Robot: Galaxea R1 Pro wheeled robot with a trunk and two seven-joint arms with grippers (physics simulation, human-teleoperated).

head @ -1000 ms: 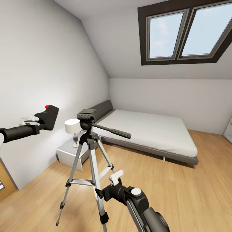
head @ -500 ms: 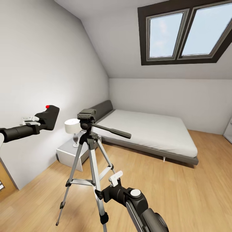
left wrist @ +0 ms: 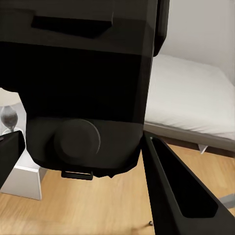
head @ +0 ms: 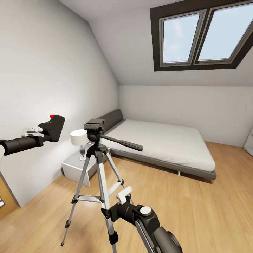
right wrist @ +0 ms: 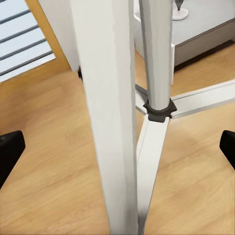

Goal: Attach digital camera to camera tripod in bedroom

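The black digital camera (head: 53,127), red button on top, hangs in the air at the left with my left gripper (head: 47,131) shut on it. Its dark body (left wrist: 83,83) sits between that gripper's fingers (left wrist: 176,191) in the left wrist view. The camera tripod (head: 98,165) stands mid-floor on silver legs, and its bare black head (head: 95,125) is to the right of the camera at about the same height. My right gripper (head: 108,212) is open low at a front leg. In the right wrist view the silver legs (right wrist: 110,112) stand between its spread fingertips (right wrist: 10,152).
A grey low bed (head: 165,144) lies behind the tripod under the skylight (head: 202,35). A grey nightstand (head: 79,167) with a white lamp (head: 78,137) stands by the left wall. A wooden panel (head: 5,196) shows at the lower left.
My right gripper has crept slightly left toward the tripod's front leg. The camera and left arm have barely moved.
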